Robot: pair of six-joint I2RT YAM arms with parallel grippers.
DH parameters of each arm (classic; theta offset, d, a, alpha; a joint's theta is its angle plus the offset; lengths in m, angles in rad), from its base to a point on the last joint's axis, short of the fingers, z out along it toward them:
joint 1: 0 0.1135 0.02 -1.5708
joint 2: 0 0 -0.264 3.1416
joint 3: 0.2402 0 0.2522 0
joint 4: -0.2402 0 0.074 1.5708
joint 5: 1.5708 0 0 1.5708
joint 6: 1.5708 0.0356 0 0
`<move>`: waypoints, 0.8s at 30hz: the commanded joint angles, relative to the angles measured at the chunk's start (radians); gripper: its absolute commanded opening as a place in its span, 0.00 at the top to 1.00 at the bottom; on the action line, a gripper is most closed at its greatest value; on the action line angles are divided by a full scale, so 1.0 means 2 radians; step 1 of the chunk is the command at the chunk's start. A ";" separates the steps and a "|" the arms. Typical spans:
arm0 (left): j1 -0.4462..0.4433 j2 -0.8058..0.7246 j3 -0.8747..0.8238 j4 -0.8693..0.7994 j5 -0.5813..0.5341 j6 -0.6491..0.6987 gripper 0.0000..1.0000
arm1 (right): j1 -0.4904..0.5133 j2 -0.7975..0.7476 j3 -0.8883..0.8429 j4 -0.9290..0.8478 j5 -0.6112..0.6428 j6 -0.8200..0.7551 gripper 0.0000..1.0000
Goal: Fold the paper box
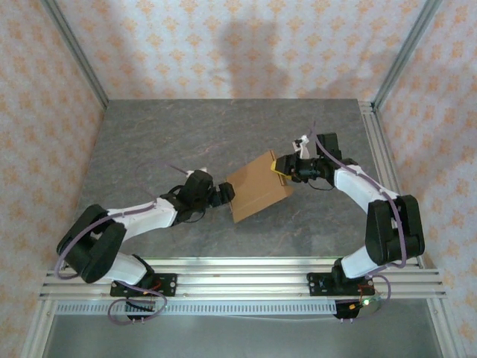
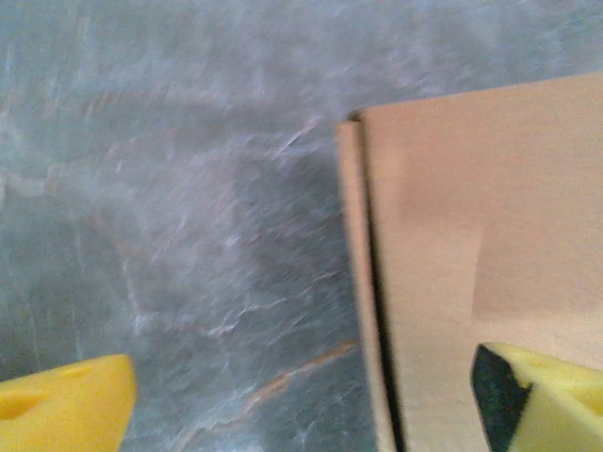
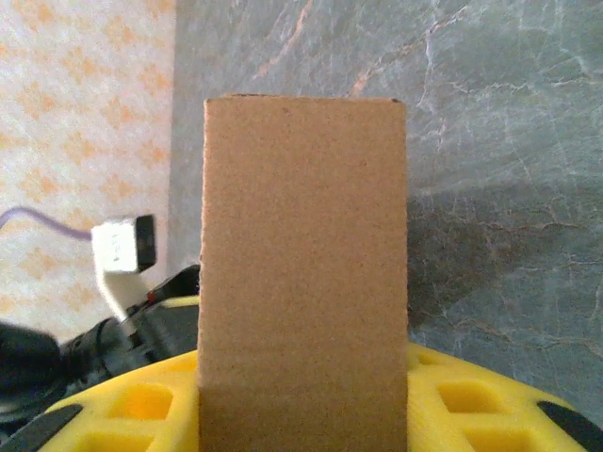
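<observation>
The paper box (image 1: pixel 258 187) is a shallow, closed brown cardboard box that sits slanted in the middle of the table. My right gripper (image 1: pixel 284 171) holds its far right end. In the right wrist view the box (image 3: pixel 303 264) stands between the yellow fingers (image 3: pixel 113 405), which press on both of its sides. My left gripper (image 1: pixel 226 196) is at the box's near left edge and stands open. In the left wrist view its yellow fingertips (image 2: pixel 66 407) are far apart, and the box's corner and side (image 2: pixel 462 264) reach in front of the right one.
The grey marbled table (image 1: pixel 186 134) has patterned walls on three sides. An aluminium rail (image 1: pixel 238 283) runs along the near edge, and another (image 1: pixel 380 149) along the right side. The left arm's wrist (image 3: pixel 122 247) shows behind the box in the right wrist view.
</observation>
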State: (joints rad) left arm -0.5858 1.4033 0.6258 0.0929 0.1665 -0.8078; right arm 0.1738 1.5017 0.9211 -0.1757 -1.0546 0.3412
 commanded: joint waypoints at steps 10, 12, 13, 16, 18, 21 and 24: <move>-0.007 -0.054 0.079 -0.011 -0.108 0.259 0.00 | -0.054 -0.060 -0.014 0.055 0.022 0.099 0.63; -0.015 -0.054 0.091 -0.001 -0.131 0.295 0.00 | -0.063 -0.068 -0.014 0.056 0.027 0.116 0.63; -0.020 -0.054 0.096 0.002 -0.140 0.317 0.00 | -0.066 -0.072 -0.013 0.056 0.029 0.123 0.63; -0.043 -0.052 0.105 0.019 -0.183 0.389 0.00 | -0.078 -0.083 -0.011 0.064 0.035 0.147 0.64; -0.053 -0.051 0.097 0.049 -0.196 0.438 0.01 | -0.085 -0.090 -0.012 0.077 0.036 0.171 0.64; -0.064 -0.053 0.083 0.088 -0.233 0.489 0.03 | -0.094 -0.100 -0.014 0.096 0.036 0.202 0.64; -0.080 -0.054 0.063 0.144 -0.247 0.535 0.00 | -0.096 -0.110 -0.011 0.090 0.039 0.205 0.64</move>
State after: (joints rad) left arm -0.7231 1.3113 0.7845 0.2417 -0.2314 0.0994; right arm -0.0143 1.3212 0.8993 -0.0433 -0.9871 0.6987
